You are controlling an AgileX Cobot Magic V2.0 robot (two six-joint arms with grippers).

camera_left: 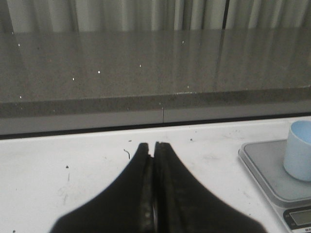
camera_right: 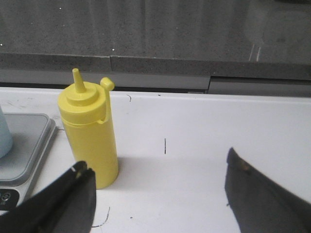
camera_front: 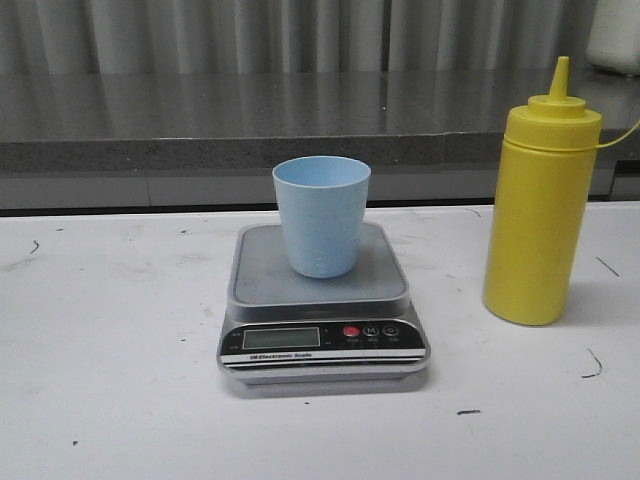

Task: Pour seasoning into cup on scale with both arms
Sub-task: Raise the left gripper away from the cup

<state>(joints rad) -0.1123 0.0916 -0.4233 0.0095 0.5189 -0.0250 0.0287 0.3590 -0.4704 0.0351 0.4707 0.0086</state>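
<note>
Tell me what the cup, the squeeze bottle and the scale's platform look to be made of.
Cup: matte pale blue plastic, by its even dull surface.
Squeeze bottle: yellow plastic, slightly glossy, with a soft sheen down its side.
Scale's platform: brushed grey metal, probably steel, though painted plastic cannot be ruled out.

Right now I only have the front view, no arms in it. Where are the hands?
Observer: Left hand is shut, fingers pressed together, over bare table left of the scale.
Operator: And the right?
Observer: Right hand is open wide, holding nothing; the seasoning stands ahead of it, nearer one finger than centred.
Operator: Nozzle capped?
Observer: No. The small cap hangs beside the nozzle on its tether.
</note>
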